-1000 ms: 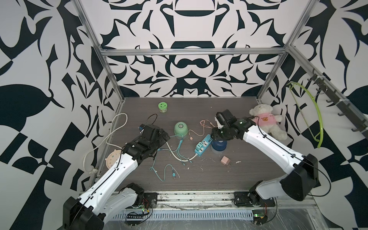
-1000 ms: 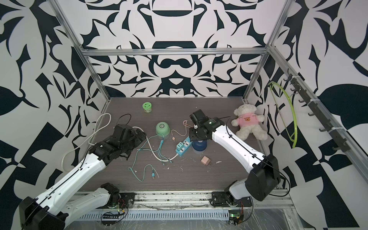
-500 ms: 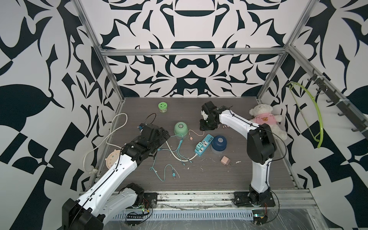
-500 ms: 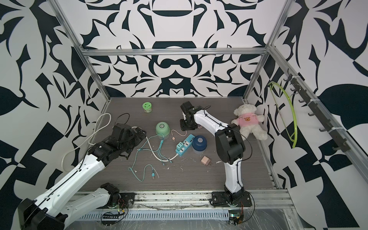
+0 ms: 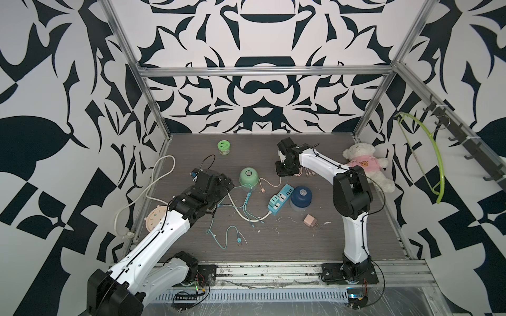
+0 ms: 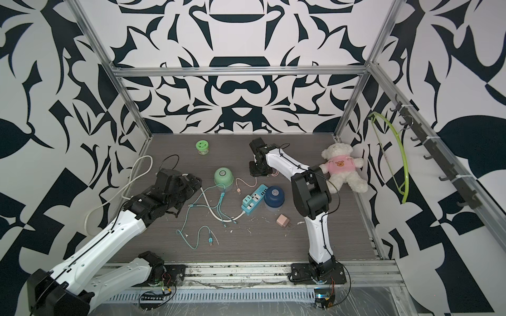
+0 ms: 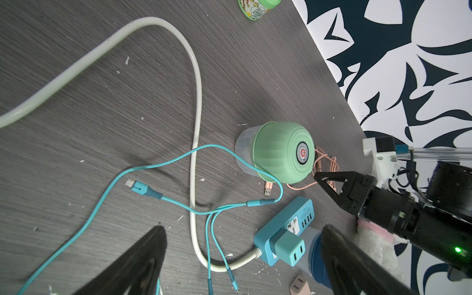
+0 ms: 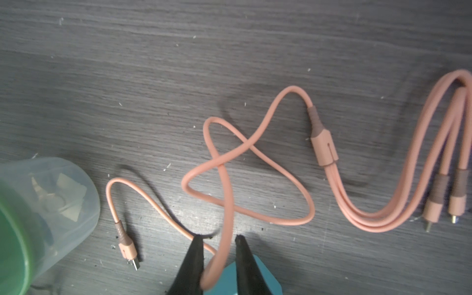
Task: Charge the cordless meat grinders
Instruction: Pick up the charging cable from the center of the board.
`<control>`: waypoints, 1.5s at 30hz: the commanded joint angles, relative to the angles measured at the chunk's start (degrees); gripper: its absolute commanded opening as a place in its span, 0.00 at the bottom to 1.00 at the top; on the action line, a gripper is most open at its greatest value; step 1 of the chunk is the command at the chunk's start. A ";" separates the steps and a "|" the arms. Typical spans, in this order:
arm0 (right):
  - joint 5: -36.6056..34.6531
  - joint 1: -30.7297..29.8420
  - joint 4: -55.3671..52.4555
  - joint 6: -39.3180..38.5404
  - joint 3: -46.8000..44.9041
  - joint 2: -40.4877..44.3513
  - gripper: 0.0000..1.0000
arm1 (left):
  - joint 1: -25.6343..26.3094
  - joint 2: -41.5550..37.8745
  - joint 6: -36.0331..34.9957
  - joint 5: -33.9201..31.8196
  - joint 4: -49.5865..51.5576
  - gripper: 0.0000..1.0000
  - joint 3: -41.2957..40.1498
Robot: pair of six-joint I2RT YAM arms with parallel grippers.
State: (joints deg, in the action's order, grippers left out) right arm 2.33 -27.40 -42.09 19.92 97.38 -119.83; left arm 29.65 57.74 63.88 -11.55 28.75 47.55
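Loosely, right end effector (image 8: 219, 238) straddles pink cable (image 8: 323, 143).

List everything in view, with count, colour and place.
mint green grinder: 1, mint green, mid-table
dark blue grinder: 1, dark blue, beside power strip
power strip: 1, blue, centre, teal charger plugged in
white cord: 1, white, strip to left edge
teal cable: 1, teal, by mint green grinder
pink cable: 1, pink, behind strip
plug adapter: 1, pink, front right
jar: 1, green lid, back
teddy bear: 1, white, right wall
hanger: 1, green, right rail
disc: 1, cream, left edge
left gripper: 1, black, open over cables
right gripper: 1, black, narrowly open astride pink cable
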 commanded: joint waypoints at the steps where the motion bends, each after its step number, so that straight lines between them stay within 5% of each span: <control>1: -0.06 0.31 0.36 0.18 2.61 0.36 0.21 | -0.16 0.63 -2.02 -0.66 -1.04 0.98 0.98; 10: 2.40 0.77 1.33 0.21 3.35 0.21 0.00 | -0.05 0.91 -7.19 2.14 -2.99 0.97 1.78; 22: 12.26 2.49 1.74 -3.94 -1.64 15.24 0.00 | 1.18 9.00 -23.94 16.43 -9.81 0.89 6.23; 36: 25.49 4.98 -13.20 -12.61 14.64 18.59 0.00 | 1.11 14.54 -53.19 33.47 -11.59 0.88 12.70; 45: 31.01 4.99 -13.99 -11.67 18.77 17.88 0.00 | 1.15 24.15 -57.41 40.71 -10.40 0.86 18.05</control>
State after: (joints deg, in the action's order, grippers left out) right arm 29.71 -22.57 -55.27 8.80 113.36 -103.39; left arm 30.79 80.01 9.82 25.41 17.85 63.16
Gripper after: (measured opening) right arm 0.048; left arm 0.857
